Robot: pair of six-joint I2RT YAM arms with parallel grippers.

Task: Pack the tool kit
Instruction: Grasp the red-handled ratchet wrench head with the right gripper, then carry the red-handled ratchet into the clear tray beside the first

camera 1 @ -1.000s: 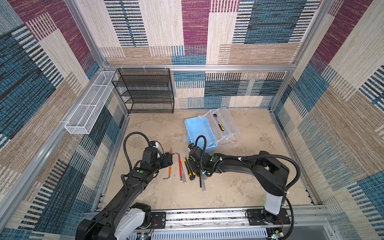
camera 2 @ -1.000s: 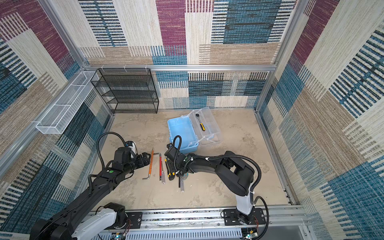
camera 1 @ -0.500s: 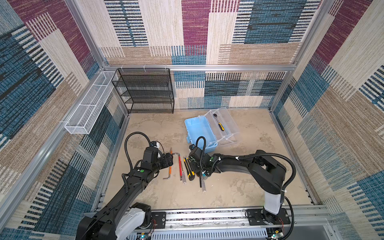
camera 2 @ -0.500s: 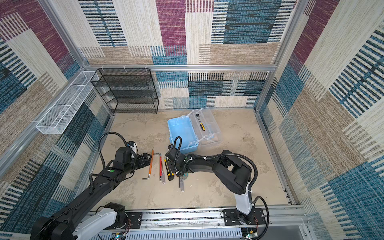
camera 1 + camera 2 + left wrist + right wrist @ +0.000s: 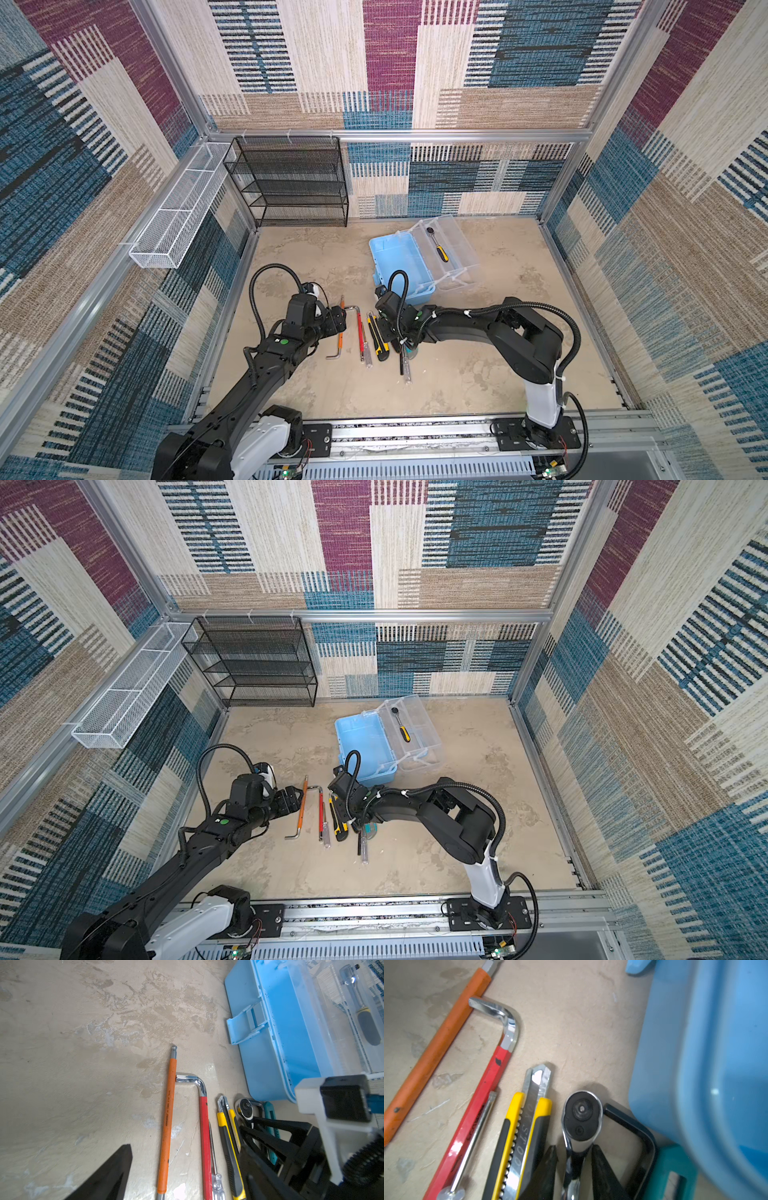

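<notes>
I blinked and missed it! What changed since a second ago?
The right gripper closed in around the ratchet beside the blue case; a firm grip isn't clear yet. The left gripper stayed open by the orange hex key. No tool or case moved.

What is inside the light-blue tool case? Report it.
Tool case: the blue base looks empty, though the right arm's cable covers its near corner. A yellow-handled ratchet lies in the opened transparent lid.
</notes>
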